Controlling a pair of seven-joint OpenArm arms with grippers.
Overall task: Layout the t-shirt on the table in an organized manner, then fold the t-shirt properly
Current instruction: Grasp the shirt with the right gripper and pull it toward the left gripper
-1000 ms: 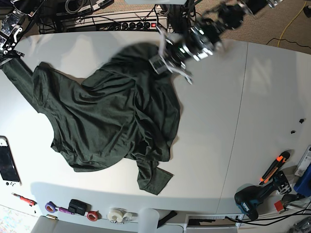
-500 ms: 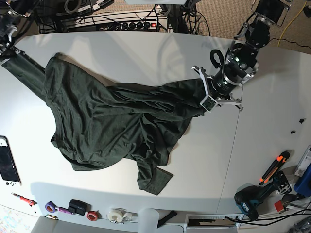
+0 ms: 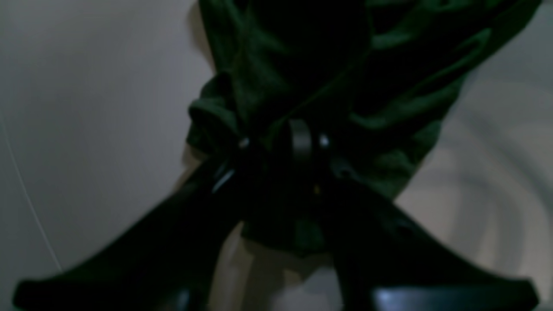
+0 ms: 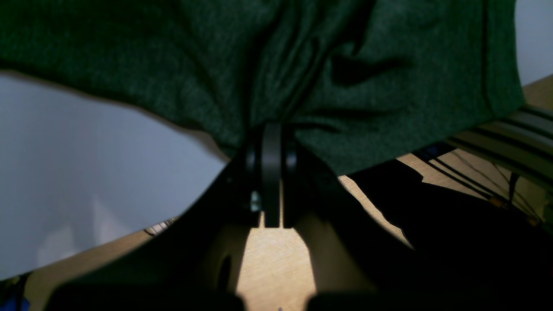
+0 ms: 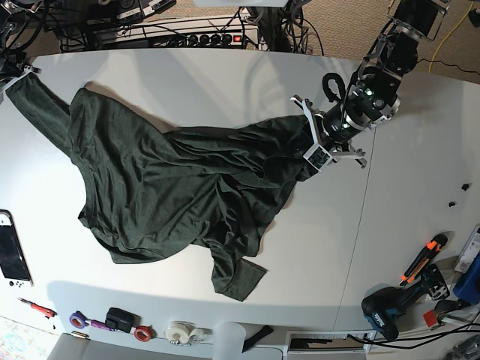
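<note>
While our right gripper (image 4: 271,129) stays clamped on the t-shirt (image 5: 172,187) at the table's (image 5: 225,82) far left corner, our left gripper (image 5: 315,146) has eased back left, slackening cloth; its grip we cannot tell.

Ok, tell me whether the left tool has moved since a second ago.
Yes. In the base view the left tool has swung from near the table's far edge toward the dark seam, dragging the t-shirt with it.
</note>
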